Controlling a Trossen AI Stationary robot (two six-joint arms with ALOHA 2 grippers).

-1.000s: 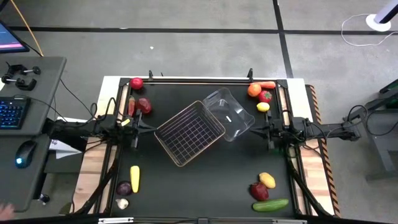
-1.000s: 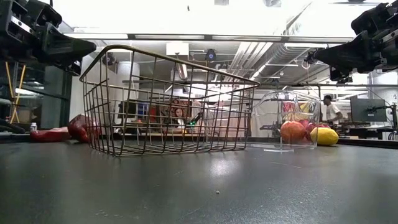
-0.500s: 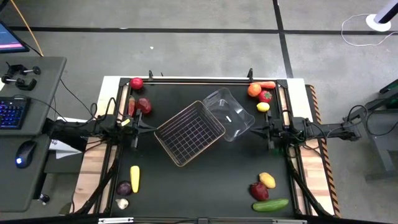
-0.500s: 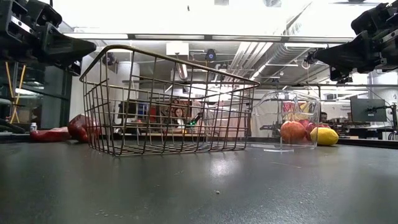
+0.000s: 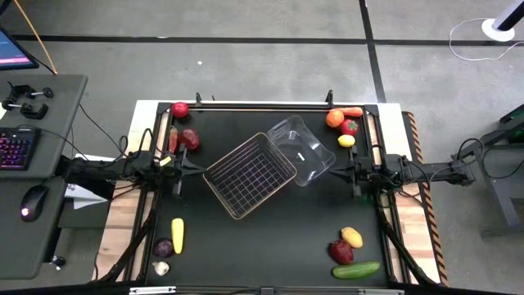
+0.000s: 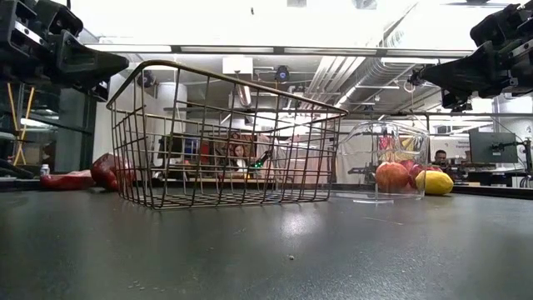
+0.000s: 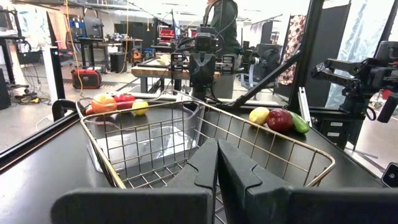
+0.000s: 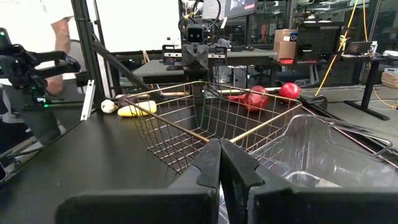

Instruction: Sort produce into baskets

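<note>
**Both arms parked at the table's sides, baskets empty in the middle**

From my remote seat, I saw the square bronze-coloured wire-mesh basket (image 5: 250, 175) sitting turned diamond-wise at the centre of the high view, with the clear plastic tub with rounded corners (image 5: 301, 151) touching its upper-right side. Both were empty. Open black tabletop (image 5: 270, 238) lay below them, toward the bottom edge.

The left gripper (image 5: 182, 170) hung just left of the mesh basket, fingers pressed together with nothing between them. The right gripper (image 5: 342, 173) hung just right of the tub, fingers likewise closed on nothing.

Produce sat only in the corners. Upper left: a round red apple (image 5: 180, 110) by the rim, and a dark red fruit (image 5: 190, 138) just above the left arm. Upper right: a round orange (image 5: 334, 119), a small red fruit (image 5: 350, 126) and a small yellow lemon (image 5: 346, 140). Lower left: a yellow corn cob, a purple onion (image 5: 164, 247) and a white garlic bulb (image 5: 161, 267). Lower right: a yellow lemon (image 5: 351, 237), a dark red apple (image 5: 341, 251) and a green cucumber (image 5: 356, 269) near the bottom edge.
</note>
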